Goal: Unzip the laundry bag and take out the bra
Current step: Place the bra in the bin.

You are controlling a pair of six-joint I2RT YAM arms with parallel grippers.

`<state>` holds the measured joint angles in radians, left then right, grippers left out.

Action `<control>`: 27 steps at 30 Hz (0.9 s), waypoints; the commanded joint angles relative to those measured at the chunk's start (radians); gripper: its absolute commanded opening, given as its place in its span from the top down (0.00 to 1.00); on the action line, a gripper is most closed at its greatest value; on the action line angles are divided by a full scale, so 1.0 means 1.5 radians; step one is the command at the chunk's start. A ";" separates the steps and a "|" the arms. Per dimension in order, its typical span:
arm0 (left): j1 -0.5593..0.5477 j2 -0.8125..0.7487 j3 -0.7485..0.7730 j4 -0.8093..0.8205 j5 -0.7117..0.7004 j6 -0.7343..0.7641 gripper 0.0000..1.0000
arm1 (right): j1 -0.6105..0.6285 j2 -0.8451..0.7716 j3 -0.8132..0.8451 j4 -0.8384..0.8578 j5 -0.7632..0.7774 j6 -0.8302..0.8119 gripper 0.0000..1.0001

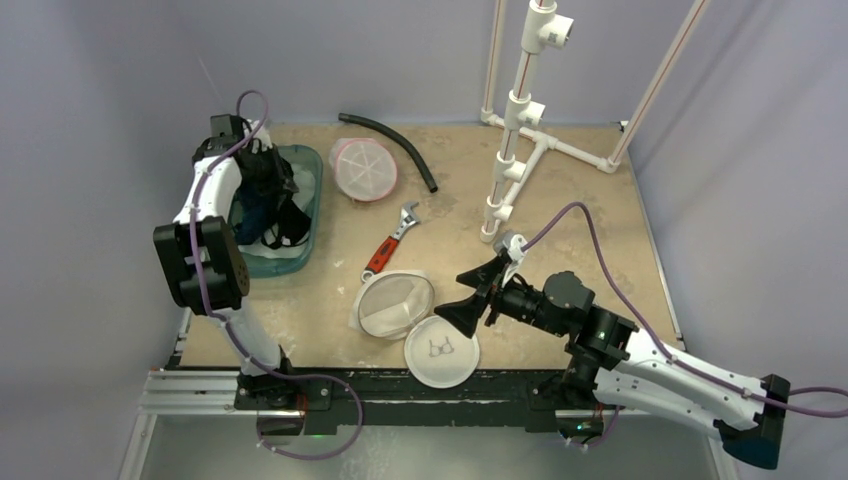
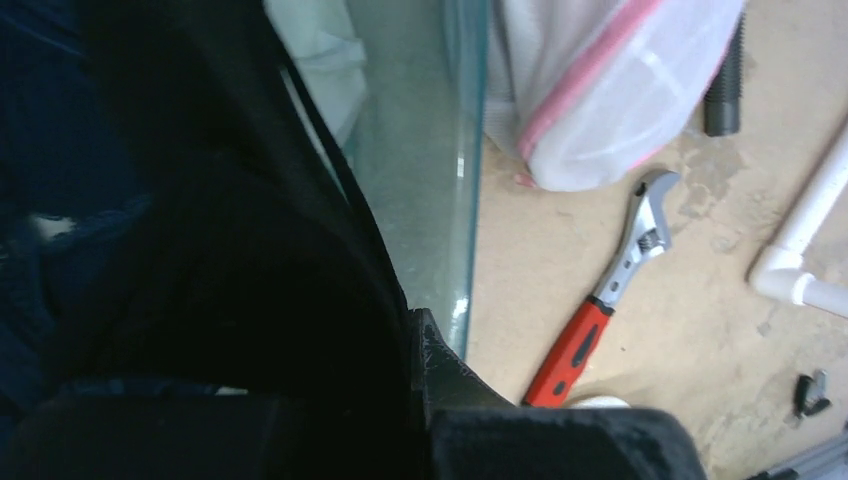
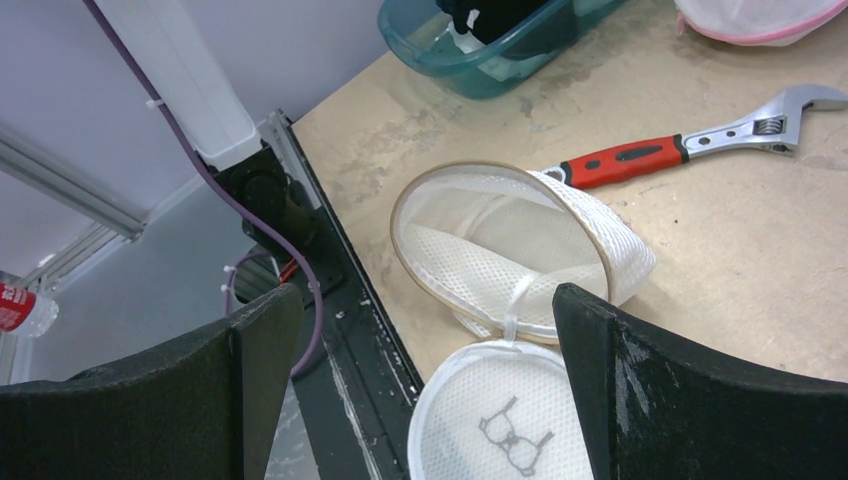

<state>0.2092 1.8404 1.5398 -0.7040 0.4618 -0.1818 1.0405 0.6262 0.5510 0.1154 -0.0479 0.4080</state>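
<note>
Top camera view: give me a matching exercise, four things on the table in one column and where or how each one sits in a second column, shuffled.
Things:
1. adjustable wrench
2. black hose
3. white laundry bag
4. black bra

Places or states:
A. curved, at the far side of the table
B. at the teal bin, on the left
C. red handle, near the middle of the table
D. lying unzipped and open, close to the near edge

Pairs: 1-C, 2-A, 3-D, 4-B
</note>
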 commanded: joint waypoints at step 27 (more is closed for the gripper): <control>-0.004 -0.300 -0.068 0.122 -0.446 -0.079 0.13 | 0.003 0.029 0.004 0.018 0.031 0.003 0.02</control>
<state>0.2184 1.5078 1.4765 -0.6376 -0.2676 -0.2356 1.0405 0.6621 0.5491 0.1150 -0.0273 0.4080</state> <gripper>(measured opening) 0.870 0.980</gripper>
